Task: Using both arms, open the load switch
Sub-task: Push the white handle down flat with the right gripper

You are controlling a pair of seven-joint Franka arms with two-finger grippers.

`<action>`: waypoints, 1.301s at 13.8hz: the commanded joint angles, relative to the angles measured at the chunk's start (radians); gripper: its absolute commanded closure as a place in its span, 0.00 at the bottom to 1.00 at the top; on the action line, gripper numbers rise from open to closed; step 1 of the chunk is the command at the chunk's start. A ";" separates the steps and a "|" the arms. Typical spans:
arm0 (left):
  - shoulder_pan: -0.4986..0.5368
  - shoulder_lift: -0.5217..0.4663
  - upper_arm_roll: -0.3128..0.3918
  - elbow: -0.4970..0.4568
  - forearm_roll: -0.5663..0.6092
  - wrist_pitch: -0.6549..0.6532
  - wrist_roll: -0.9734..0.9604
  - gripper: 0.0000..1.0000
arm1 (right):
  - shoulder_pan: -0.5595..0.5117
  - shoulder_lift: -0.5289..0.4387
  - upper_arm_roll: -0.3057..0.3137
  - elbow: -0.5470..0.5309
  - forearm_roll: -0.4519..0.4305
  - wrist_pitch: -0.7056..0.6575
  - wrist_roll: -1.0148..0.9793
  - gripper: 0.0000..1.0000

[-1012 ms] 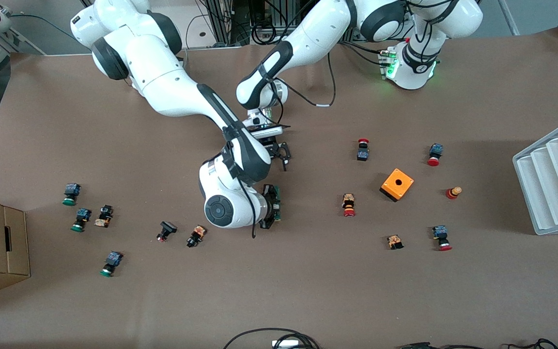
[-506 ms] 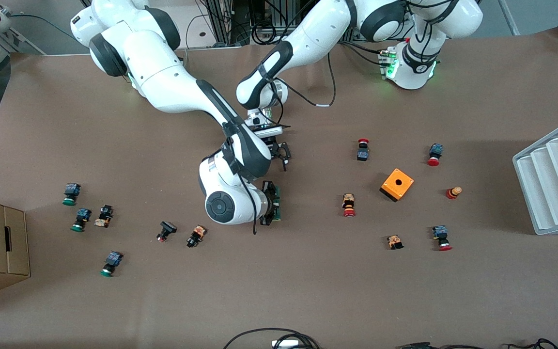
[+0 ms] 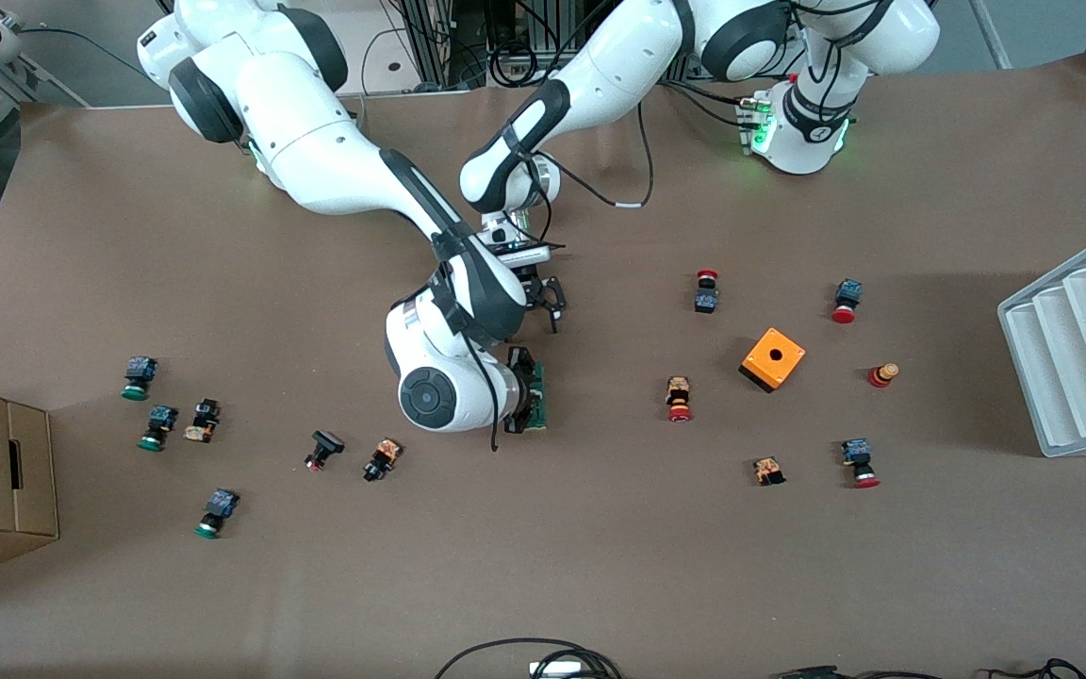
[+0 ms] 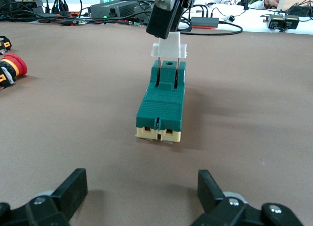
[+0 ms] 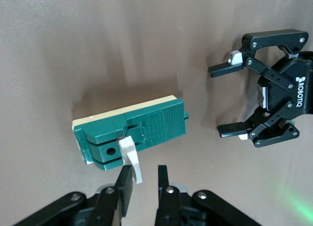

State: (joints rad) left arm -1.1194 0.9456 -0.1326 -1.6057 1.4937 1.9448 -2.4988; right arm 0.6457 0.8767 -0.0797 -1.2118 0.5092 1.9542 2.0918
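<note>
Right wrist view: the fingers [image 5: 124, 187] of the right gripper [image 5: 142, 184] are seen at the bottom centre of the frame, drawn close together, with the white lever [image 5: 131, 159] of the load switch [image 5: 129, 130] nipped at one finger's inner face. Whether both pads touch the lever cannot be told from this view. The green body of the switch lies flat on the brown desk [image 5: 73, 50], just left of centre, cream base edge showing along its upper side.

In the left wrist view the lever [image 4: 169, 46] is seen raised from the switch [image 4: 162, 105] at centre frame, held from above by the right gripper [image 4: 164, 20]. The left gripper [image 4: 142, 194] is recorded at the bottom edge, fingers [image 4: 73, 184] spread wide, nothing held; it is near the switch but apart from it.

In the front view the switch [image 3: 537, 396] sits at centre frame, partly hidden by the right arm's wrist [image 3: 453, 396]. An orange box [image 3: 773, 358] and scattered push buttons [image 3: 679, 399] are noted at right and lower left.
</note>
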 commanded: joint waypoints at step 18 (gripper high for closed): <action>-0.002 0.058 -0.007 0.017 -0.009 0.025 -0.032 0.00 | 0.035 -0.061 0.040 -0.186 -0.100 0.109 0.002 0.72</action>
State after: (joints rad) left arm -1.1194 0.9457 -0.1326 -1.6057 1.4938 1.9446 -2.4988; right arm 0.6771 0.8307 -0.0429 -1.3538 0.4370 2.0343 2.0920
